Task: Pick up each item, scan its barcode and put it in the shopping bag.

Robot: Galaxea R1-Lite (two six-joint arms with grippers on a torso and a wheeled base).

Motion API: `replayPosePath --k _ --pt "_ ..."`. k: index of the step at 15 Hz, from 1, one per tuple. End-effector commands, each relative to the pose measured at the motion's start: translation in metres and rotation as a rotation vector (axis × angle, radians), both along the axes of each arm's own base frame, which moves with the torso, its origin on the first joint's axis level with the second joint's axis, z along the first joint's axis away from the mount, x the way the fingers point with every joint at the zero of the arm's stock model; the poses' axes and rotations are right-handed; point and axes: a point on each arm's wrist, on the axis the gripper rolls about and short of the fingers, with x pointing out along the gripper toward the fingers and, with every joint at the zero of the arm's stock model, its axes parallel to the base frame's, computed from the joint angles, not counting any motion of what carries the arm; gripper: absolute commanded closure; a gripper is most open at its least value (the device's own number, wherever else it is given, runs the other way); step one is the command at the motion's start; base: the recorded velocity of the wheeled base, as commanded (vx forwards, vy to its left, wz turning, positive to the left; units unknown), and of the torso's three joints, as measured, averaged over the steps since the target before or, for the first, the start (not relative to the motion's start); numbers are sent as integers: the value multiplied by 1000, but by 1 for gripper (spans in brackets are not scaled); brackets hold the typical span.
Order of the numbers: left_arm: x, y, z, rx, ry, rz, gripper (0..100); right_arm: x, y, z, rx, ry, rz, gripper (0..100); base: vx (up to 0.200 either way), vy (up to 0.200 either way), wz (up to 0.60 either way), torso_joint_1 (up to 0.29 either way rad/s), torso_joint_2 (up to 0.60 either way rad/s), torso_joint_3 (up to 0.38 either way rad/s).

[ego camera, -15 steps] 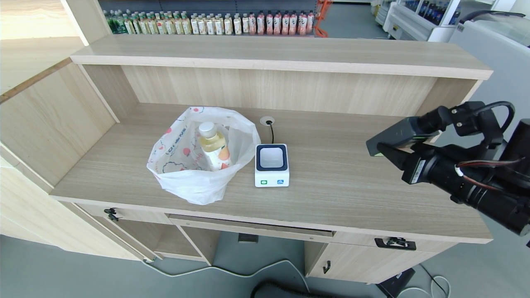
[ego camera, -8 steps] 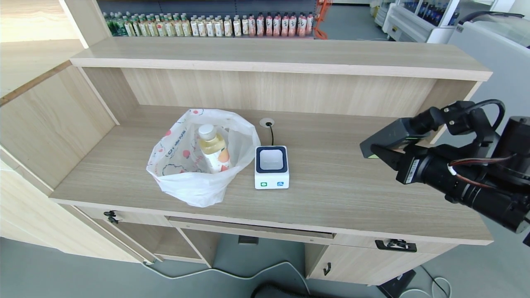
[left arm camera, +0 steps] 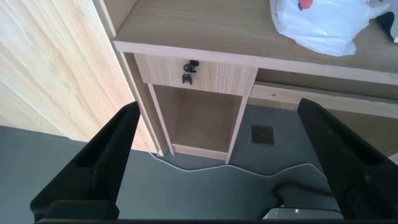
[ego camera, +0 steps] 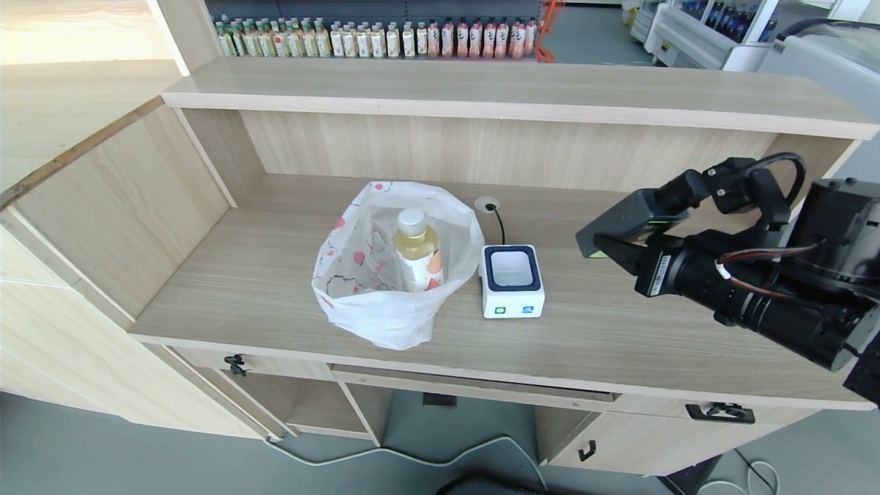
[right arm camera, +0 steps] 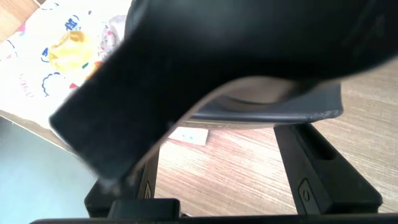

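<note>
Frustratingly, a dark bulk [right arm camera: 236, 43] masks the right gripper [ego camera: 605, 244], though I can tell it holds a box, while the left gripper [left arm camera: 219, 109] gapes empty before the counter [left arm camera: 186, 31].

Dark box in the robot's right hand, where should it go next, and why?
Probably a short move left, toward the white square scanner, to show its barcode. The right hand holds the dark grey flat box above the wooden counter, right of the scanner. The yellow drink bottle already stands in the white plastic bag.

Wood counter [ego camera: 619, 330], grey flr [ego camera: 137, 447], drinks shelf [ego camera: 385, 40] behind
</note>
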Motion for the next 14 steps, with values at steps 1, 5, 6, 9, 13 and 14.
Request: replayPosePath --k 1,5,6,9,13,14 --pt "0 0 0 -1 0 0 0 13 6 0 -1 0 -2 100 0 0 0 0 0 0" --pt "0 0 0 1 0 0 0 31 13 -4 -17 41 -4 100 0 150 0 -3 3 2" --pt "0 0 0 1 0 0 0 34 14 -8 -22 59 -6 100 0 0 0 0 0 0" --pt "0 0 0 -1 0 0 0 49 23 -14 -37 101 2 100 0 0 0 0 0 0" --pt "0 0 0 -1 0 0 0 49 43 -13 -24 169 30 100 0 0 0 0 0 0" --pt "0 0 0 -1 0 0 0 49 44 -15 -27 175 26 100 0 0 0 0 0 0"
